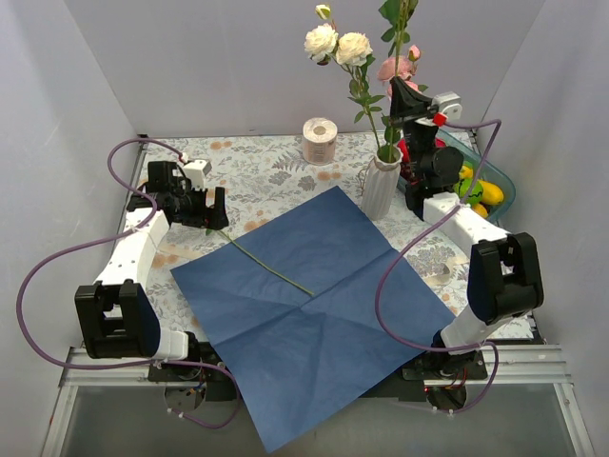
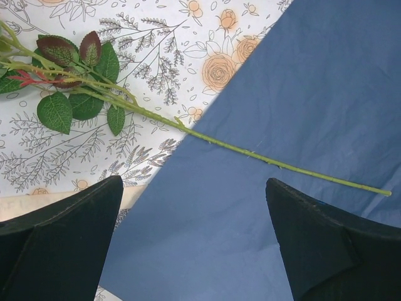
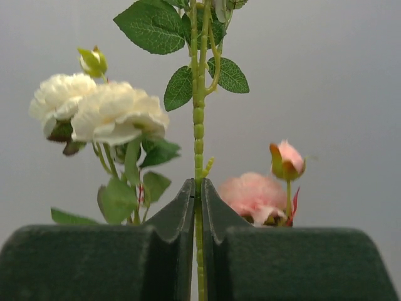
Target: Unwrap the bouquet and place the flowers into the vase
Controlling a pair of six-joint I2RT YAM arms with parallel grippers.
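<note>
Green stem (image 3: 198, 125), thin, light, likely stiff — clamped upright in right end effector (image 3: 200, 188) above vase (image 1: 381, 186), bench (image 1: 257, 171) 1 o'clock. Another flower (image 2: 250, 150) lies across blue paper (image 1: 314, 314) at 9 o'clock; left end effector (image 2: 194, 185) agape above it — take mid-stem.

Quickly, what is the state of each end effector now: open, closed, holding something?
Left end effector: open, holding nothing, above the loose stem.
Right end effector: closed on an upright flower stem.
</note>
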